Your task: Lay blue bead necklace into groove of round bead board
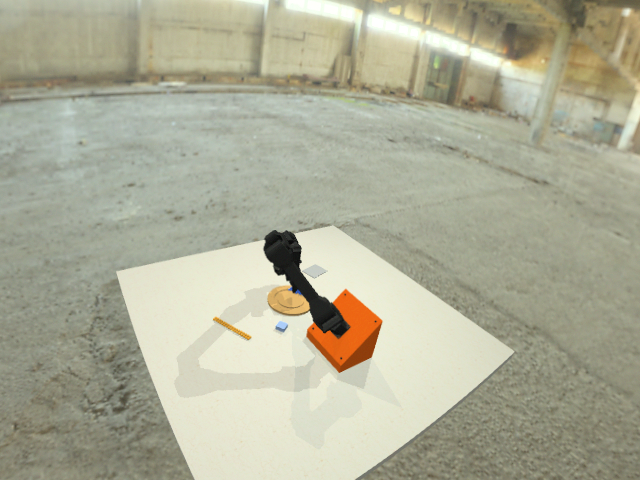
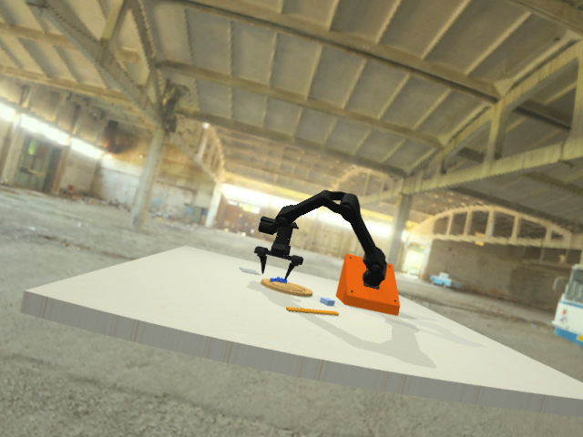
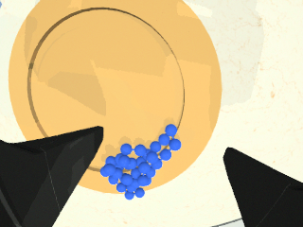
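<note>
1. Blue bead necklace (image 1: 295, 290) (image 2: 278, 279) (image 3: 138, 166): bunched in a heap on one side of the round bead board (image 1: 275, 303) (image 2: 301, 290) (image 3: 204, 71), across part of its groove; most of the groove contains no beads.
2. Gripper (image 2: 274, 276) (image 3: 166, 144): jaws spread wide, nothing between the fingers; the tips stand on either side of the heap, above the board.
3. Light blue block (image 1: 281, 326) (image 2: 326, 301): near the board, apart from it.
4. Orange beaded strand (image 1: 232, 328) (image 2: 311, 311): straight, farther from the board than the block.
5. Gray square (image 1: 314, 271) (image 2: 249, 270): flat, beyond the board from the strand.
6. Orange base (image 1: 356, 320) (image 2: 352, 277): beside the board, carrying the arm.
</note>
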Tool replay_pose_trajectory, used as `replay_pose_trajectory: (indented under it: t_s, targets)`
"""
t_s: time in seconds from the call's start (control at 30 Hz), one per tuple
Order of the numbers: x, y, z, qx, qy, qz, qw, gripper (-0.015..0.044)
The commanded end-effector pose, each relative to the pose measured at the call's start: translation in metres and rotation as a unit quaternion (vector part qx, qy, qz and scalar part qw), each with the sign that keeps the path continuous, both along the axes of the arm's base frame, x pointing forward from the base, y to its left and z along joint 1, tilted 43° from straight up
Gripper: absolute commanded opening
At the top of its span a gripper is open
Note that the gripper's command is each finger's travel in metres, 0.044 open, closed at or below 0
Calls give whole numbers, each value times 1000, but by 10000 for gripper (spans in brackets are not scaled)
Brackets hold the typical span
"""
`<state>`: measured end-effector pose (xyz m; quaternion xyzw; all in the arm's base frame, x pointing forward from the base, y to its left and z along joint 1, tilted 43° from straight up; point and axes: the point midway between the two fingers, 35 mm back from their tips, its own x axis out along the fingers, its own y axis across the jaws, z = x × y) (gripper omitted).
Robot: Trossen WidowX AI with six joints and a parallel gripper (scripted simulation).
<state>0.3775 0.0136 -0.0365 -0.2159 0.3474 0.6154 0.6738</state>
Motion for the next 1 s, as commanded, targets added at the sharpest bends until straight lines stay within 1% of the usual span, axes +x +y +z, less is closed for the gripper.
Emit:
replay_pose_trajectory:
  t_s: [0.0,0.03,0.1,0.2,0.33,0.4,0.5,0.67,0.97]
  targets:
    - [0,-1,0,-2,5,-5,1000,414]
    - [-1,-2,-1,-2,22,-24,999,387]
    - [-3,-7,-3,-3,87,-94,992,335]
    - [-6,-15,-6,-3,192,-209,959,256]
    - [-11,-26,-10,-3,324,-354,877,250]
    - [-14,-31,-12,-3,385,-420,822,250]
    - [-18,-39,-16,-3,468,-511,721,250]
    - [-26,-51,-21,-2,580,-633,513,250]
    - [-35,-64,-26,0,658,-717,230,250]
